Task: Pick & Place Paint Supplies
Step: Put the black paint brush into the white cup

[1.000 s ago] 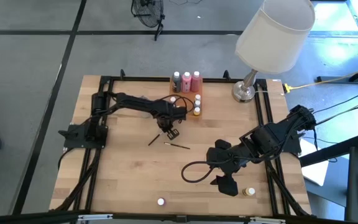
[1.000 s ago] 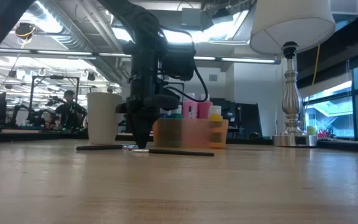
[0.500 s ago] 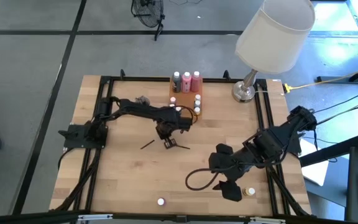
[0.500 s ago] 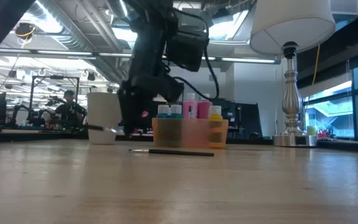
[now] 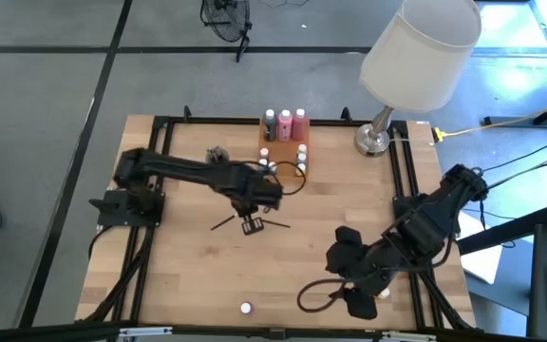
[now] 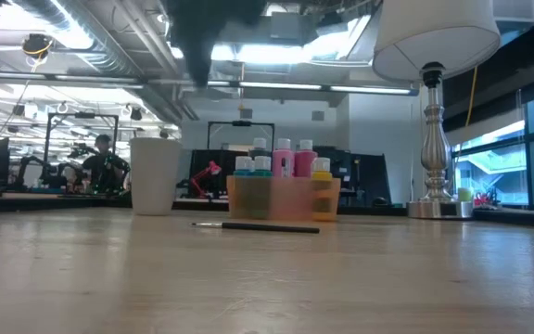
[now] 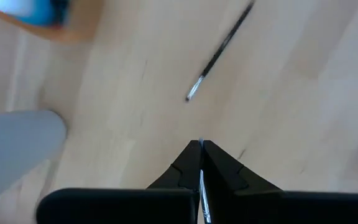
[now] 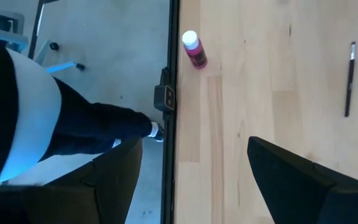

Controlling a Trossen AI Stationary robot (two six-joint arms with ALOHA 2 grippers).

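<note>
overhead, the left gripper (image 5: 251, 225) fingers pinch a thin dark paintbrush (image 5: 223, 222); right gripper (image 5: 361, 302) fingers wide.

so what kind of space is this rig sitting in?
Looks like a robotics lab or open workshop, not a home. The low view shows exposed ceiling ducts and strip lights, another arm rig with a person at a bench behind the wooden table, and large windows.

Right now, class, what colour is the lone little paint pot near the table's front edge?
Pink, with a white cap; clearest in the right wrist view.
</note>
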